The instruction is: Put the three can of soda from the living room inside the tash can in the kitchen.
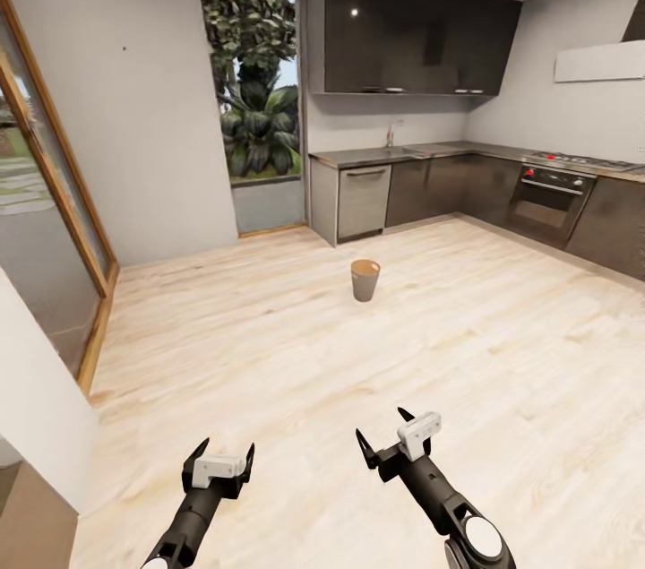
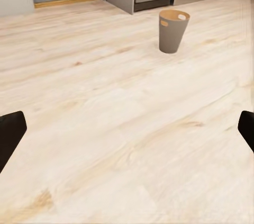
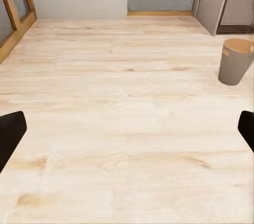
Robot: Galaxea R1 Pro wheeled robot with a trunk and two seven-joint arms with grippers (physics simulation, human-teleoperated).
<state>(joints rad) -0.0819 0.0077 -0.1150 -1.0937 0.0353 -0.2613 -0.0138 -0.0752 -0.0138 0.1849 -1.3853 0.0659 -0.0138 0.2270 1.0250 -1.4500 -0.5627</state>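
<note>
Down at the near edge of the head view, the left gripper [image 1: 219,458] and the right gripper [image 1: 385,439] hang low over the pale wooden floor [image 1: 269,354], both with jaws spread wide and nothing between them, no soda can in either. Black fingertips [image 2: 10,134] sit at the far edges of the left wrist view with only bare boards in between, and it's the same picture from the right wrist. Ahead, well apart from both arms, the tash can [image 1: 365,280] stands upright and alone on the floor, mouth open to the ceiling, brown inner wall showing. It lies straight on and a touch to the right, so the right arm looks marginally nearer. Beyond it runs the kitchen: dishwasher front [image 1: 363,200], grey worktop [image 1: 376,156] with a tap, dark cupboards [image 1: 412,27], oven [image 1: 545,195] off right. With empty jaws, I'd judge the cans are yet to be fetched.
</note>
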